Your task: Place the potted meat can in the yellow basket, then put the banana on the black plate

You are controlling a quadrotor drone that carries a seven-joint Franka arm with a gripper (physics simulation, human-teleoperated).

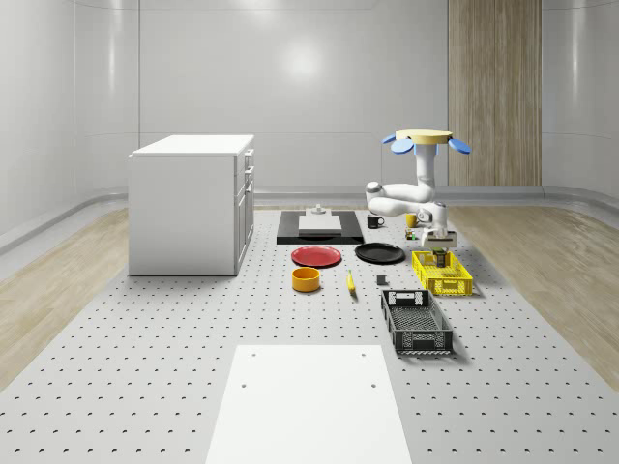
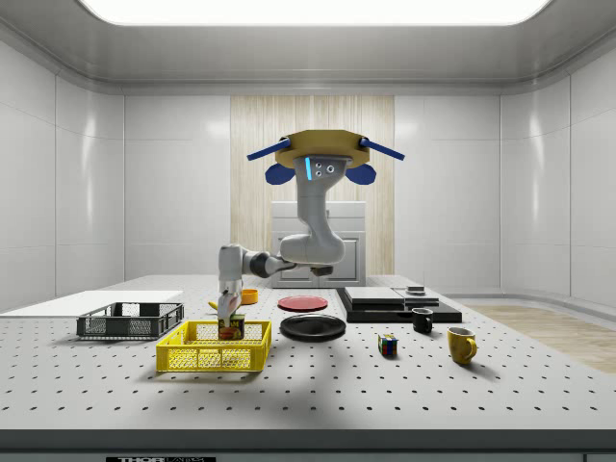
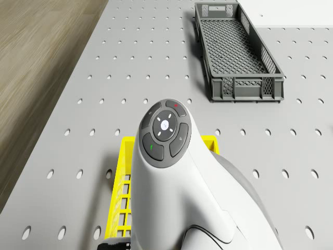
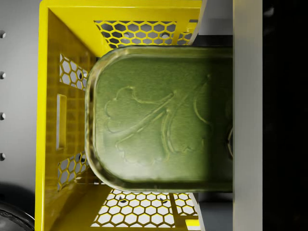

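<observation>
Step 1 in hand, w/ the potted meat can (image 4: pixel 161 118) held in the gripper (image 2: pixel 229 324), fingers closed on it, one finger (image 4: pixel 246 115) flat against the can's side in the wrist view. Gripper sits down inside the yellow basket (image 2: pixel 214 346), can right below/between the fingers and the basket's mesh walls around it on all sides; side view puts the can at about rim height or lower, can't tell if it touches the floor yet. Drone (image 1: pixel 425 138) hovers above and just beyond the basket's far end, arm (image 2: pixel 313 231) bent down and over to it. Next move, as I read it: let the can go, fingers apart, then lift straight up clear of the walls so nothing snags. After that step 2: banana (image 1: pixel 350 281) lies on the table well apart from the gripper, past the basket toward the orange bowl (image 1: pixel 306 279); black plate (image 1: pixel 379 253) is nearer, just beside the basket's far end. Banana is thin and flat, so prob. needs a low top-down grasp across its width.
</observation>
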